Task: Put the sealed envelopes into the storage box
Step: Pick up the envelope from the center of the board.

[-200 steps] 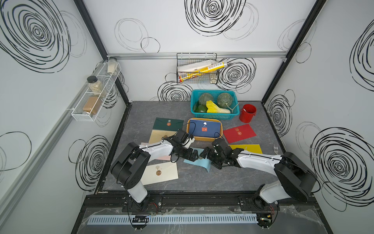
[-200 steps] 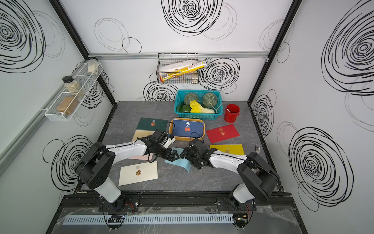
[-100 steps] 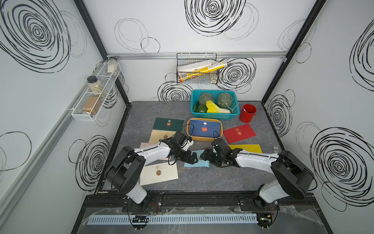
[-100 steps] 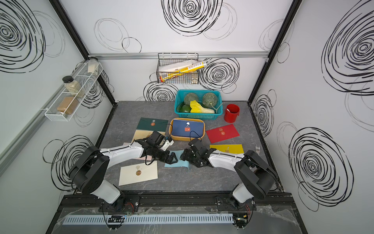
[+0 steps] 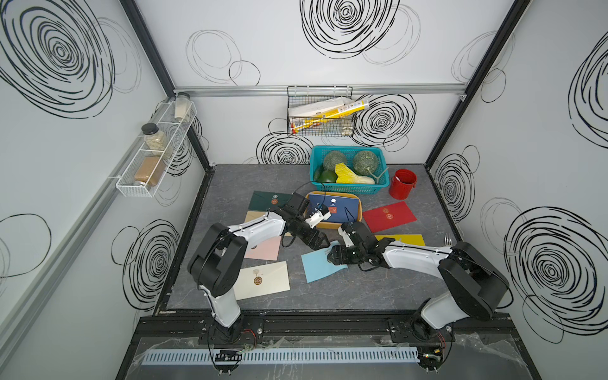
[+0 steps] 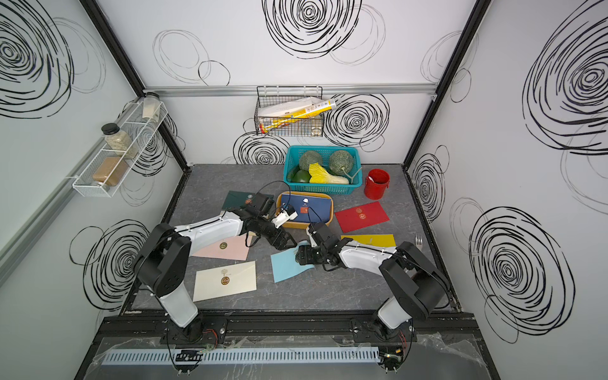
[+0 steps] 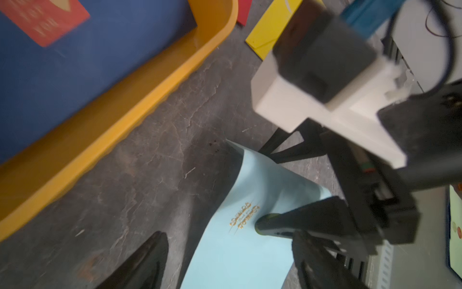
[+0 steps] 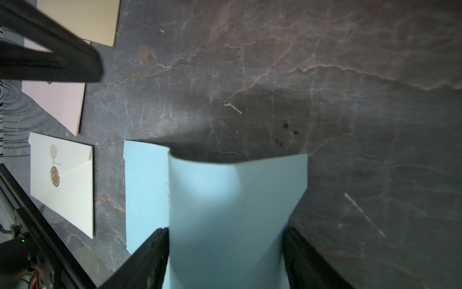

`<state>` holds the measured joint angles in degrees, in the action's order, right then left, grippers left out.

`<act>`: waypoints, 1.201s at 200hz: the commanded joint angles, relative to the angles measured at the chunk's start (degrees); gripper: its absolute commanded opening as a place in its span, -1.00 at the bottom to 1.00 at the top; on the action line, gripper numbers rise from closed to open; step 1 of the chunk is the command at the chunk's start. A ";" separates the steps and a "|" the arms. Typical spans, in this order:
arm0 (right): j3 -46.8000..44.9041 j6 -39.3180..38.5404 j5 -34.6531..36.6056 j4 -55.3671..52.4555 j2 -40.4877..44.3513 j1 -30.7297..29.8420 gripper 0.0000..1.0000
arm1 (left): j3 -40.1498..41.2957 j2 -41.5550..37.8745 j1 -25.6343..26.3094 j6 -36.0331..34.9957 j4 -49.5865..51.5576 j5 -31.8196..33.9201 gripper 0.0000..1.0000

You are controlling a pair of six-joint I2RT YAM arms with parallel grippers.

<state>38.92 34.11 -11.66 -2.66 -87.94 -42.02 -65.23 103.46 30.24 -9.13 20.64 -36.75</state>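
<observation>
A light blue envelope lies mid-table. Its far end bows upward between the fingers of my right gripper, which is shut on it across its width. My left gripper hangs open above the table, clear of the paper. The mustard storage box sits just behind, with a navy envelope in it. Dark green, tan, pink, cream, red and yellow envelopes lie around.
A teal basket of vegetables and a red cup stand at the back. A fork lies by the right wall. Wire racks hang on the left and back walls.
Both grippers' jaws have narrowed. The right gripper has closed on the light blue envelope, whose end now bows upward. The left gripper has risen and moved back.
</observation>
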 commanded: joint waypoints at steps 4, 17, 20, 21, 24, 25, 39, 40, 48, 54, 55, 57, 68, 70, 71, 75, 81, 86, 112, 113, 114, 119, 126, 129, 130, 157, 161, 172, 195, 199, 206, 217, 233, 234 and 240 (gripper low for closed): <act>-0.77 -5.79 2.05 -6.76 -0.83 0.62 0.51 | -1.92 2.71 -1.49 -7.63 1.87 -7.45 0.67; -1.10 -7.33 1.51 -6.26 -0.74 0.63 0.51 | -2.34 4.03 -1.13 -8.42 1.79 -10.26 0.65; -1.12 -7.72 1.38 -6.09 -0.74 0.62 0.50 | -2.35 4.33 -0.85 -8.61 1.79 -10.32 0.64; -1.12 -7.82 1.38 -6.07 -0.78 0.62 0.50 | -2.36 4.44 -0.78 -8.67 1.74 -10.34 0.64; -1.12 -8.01 1.22 -6.05 -0.82 0.62 0.50 | -2.42 4.69 -0.53 -8.91 1.73 -10.35 0.64; -1.12 -8.10 1.17 -6.05 -0.83 0.62 0.50 | -2.43 4.84 -0.44 -8.99 1.66 -10.31 0.64; -0.46 -8.94 1.45 -6.84 -1.43 0.67 0.50 | -2.85 6.55 0.46 -9.46 1.65 -10.86 0.63; -0.44 -9.04 1.46 -6.84 -1.48 0.69 0.50 | -2.87 6.70 0.49 -9.48 1.66 -10.96 0.63; -0.25 -9.64 0.96 -6.94 -1.59 0.63 0.49 | -3.03 7.46 0.82 -9.54 1.69 -11.27 0.61; -0.16 -9.82 1.19 -6.96 -1.54 0.62 0.49 | -3.08 7.80 1.00 -9.75 1.53 -11.49 0.61; -0.20 -9.84 1.19 -6.94 -1.49 0.62 0.49 | -3.11 7.89 1.07 -9.81 1.52 -11.50 0.61; -0.23 -9.91 1.20 -6.86 -1.45 0.62 0.49 | -3.09 8.01 1.12 -9.78 1.51 -11.50 0.61; -0.23 -10.42 1.05 -6.65 -1.26 0.62 0.49 | -3.32 8.45 1.56 -10.30 1.44 -12.01 0.61; -0.18 -10.52 1.01 -6.57 -1.22 0.62 0.49 | -3.34 8.47 1.57 -10.30 1.31 -12.00 0.61; -0.17 -10.54 0.97 -6.57 -1.20 0.62 0.49 | -3.29 8.54 1.62 -10.30 1.19 -12.01 0.61; -0.11 -10.90 0.67 -6.56 -1.22 0.64 0.49 | -3.23 8.51 1.66 -9.93 0.74 -12.17 0.61; 0.01 -11.12 0.59 -6.57 -1.18 0.70 0.49 | -3.14 8.67 1.73 -9.69 0.30 -12.83 0.61; 0.02 -11.20 0.82 -6.60 -1.18 0.64 0.49 | -3.15 8.88 1.78 -9.66 0.12 -13.22 0.61; 0.02 -12.17 0.11 -6.50 -0.65 0.71 0.48 | -3.70 9.85 2.91 -10.04 0.49 -14.09 0.59; 0.02 -12.20 0.04 -6.49 -0.61 0.71 0.49 | -3.73 9.88 2.99 -10.12 0.52 -14.20 0.59; 0.02 -12.21 0.00 -6.49 -0.54 0.71 0.49 | -3.75 9.90 3.03 -10.17 0.53 -14.30 0.59; 0.00 -12.30 0.08 -6.33 -0.40 0.71 0.48 | -3.76 10.06 3.17 -10.29 0.54 -14.75 0.57; -0.12 -12.52 0.21 -6.39 -0.13 0.71 0.48 | -3.70 10.33 3.40 -10.29 0.50 -15.92 0.53; -0.14 -12.70 0.32 -6.42 -0.11 0.71 0.48 | -3.73 10.55 3.34 -10.31 0.60 -16.65 0.50; -0.15 -12.77 0.36 -6.41 -0.08 0.71 0.48 | -3.75 10.68 3.34 -10.35 0.70 -16.98 0.48; -0.87 -13.73 1.21 -6.75 0.43 1.60 0.48 | -4.19 12.64 3.36 -12.04 4.28 -19.74 0.30; -1.13 -13.79 1.02 -6.51 0.56 1.79 0.48 | -4.00 12.73 3.35 -12.13 4.40 -19.82 0.26; -1.60 -13.94 0.87 -6.06 0.88 2.11 0.48 | -4.05 12.69 3.36 -12.65 5.34 -20.24 0.15; -1.82 -14.42 1.19 -6.20 1.02 2.22 0.48 | -4.28 12.32 3.20 -12.53 5.82 -20.89 -0.32; -1.77 -14.55 1.12 -6.20 1.02 2.21 0.48 | -4.42 12.22 3.16 -12.30 5.82 -20.86 -0.52; -1.76 -14.56 1.25 -6.22 1.19 2.28 0.49 | -4.51 12.23 3.16 -11.78 5.81 -20.59 -0.79; -1.75 -14.60 1.42 -6.29 1.32 2.41 0.49 | -4.67 12.12 3.16 -10.80 5.95 -19.94 -0.94; -1.35 -15.01 2.06 -7.11 1.95 2.40 0.52 | -5.70 11.77 3.16 -9.70 7.04 -19.22 -1.00; -1.28 -15.06 2.07 -7.15 1.97 2.44 0.52 | -5.74 11.72 3.16 -9.60 7.08 -19.10 -1.00; -1.06 -15.23 2.32 -7.68 2.36 2.47 0.54 | -5.97 11.25 3.21 -9.03 7.13 -18.45 -1.00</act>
<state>38.24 19.42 -12.58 -6.90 -86.21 -40.32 -69.43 115.52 31.90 -18.39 24.53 -53.52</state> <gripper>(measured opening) 0.758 0.068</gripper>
